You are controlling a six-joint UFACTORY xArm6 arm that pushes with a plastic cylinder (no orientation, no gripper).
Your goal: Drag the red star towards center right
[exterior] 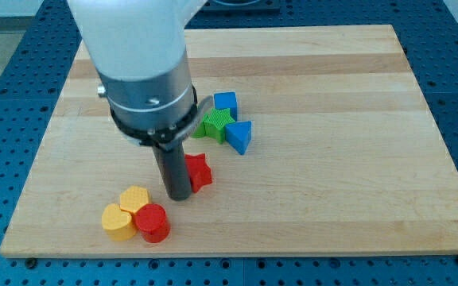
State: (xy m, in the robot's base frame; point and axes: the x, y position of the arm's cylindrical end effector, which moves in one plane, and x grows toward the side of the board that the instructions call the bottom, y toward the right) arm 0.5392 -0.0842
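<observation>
On the wooden counter (332, 95), our tip (179, 195) touches the red star (199, 171) from its left, near centre. No hand exists to open or close. We push steadily rightward, staying behind the star's middle.

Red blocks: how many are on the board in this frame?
2. The red star sits just right of my tip; the red cylinder lies at the bottom left. The arm may hide others.

Pale wood-grain surface (332, 119) on a blue perforated base (22, 95). Red star (200, 171), green star (215, 121), blue cube (226, 102), blue triangle (241, 136), yellow heart, yellow hexagon, red cylinder (153, 223), dark rod (173, 168).
</observation>
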